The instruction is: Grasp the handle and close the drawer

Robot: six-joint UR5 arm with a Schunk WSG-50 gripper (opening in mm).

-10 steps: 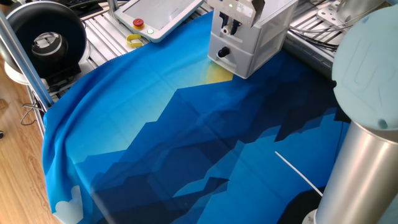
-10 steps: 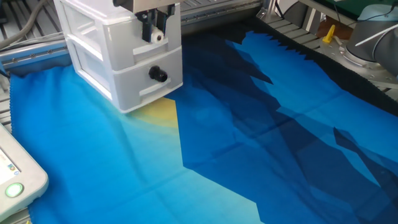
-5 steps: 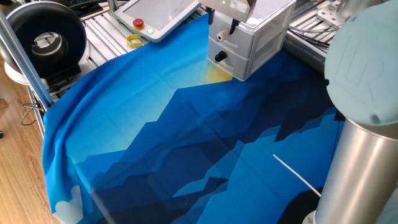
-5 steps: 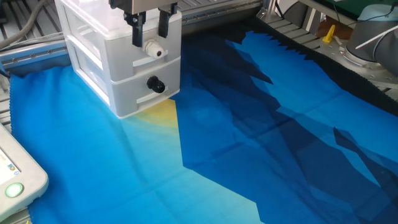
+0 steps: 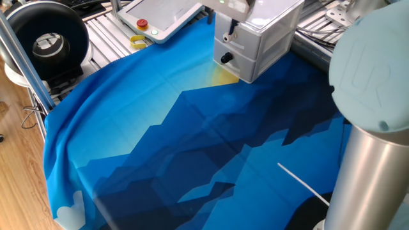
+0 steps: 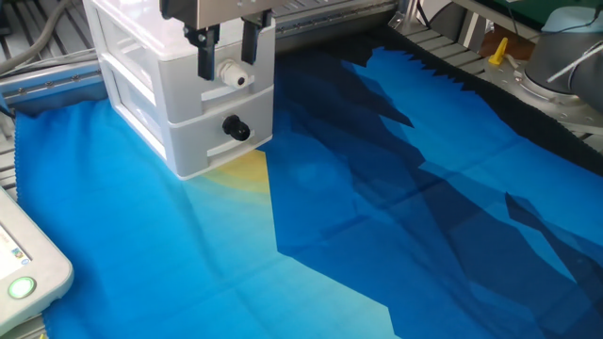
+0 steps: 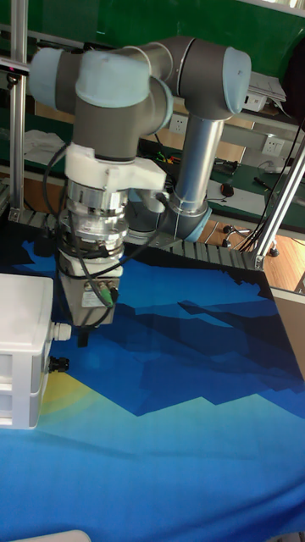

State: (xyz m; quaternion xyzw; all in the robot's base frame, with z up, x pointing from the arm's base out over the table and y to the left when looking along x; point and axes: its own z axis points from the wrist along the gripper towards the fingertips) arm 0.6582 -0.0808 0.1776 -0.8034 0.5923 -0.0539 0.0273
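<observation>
The handle (image 6: 229,75) is a small white knob on the front of the upper drawer (image 6: 193,68) of a white plastic cabinet (image 6: 141,85) that stands near a corner of the blue-clothed surface (image 6: 311,235). The knob's short axis runs level, pointing away from the drawer front and out over the cloth; the tall fixed view shows it jutting sideways from the cabinet's face. The drawer front looks flush with the cabinet body and with the lower drawer that carries the black knob (image 6: 234,128), so the drawer appears to be pushed in, or very nearly so.

The gripper (image 6: 226,49) hangs just in front of the cabinet, over the cloth, with its two dark fingers (image 6: 204,55) pointing down. They are spread, one to each side of the knob with their tips at about its height, and neither seems to touch it. The gripper is therefore open and empty. This straddling pose suits a knob that sticks out level: fingers coming from above can close across its width, and a push along its axis then drives the drawer straight into its slot. Judged from the flush fronts, the closing step looks done.
</observation>
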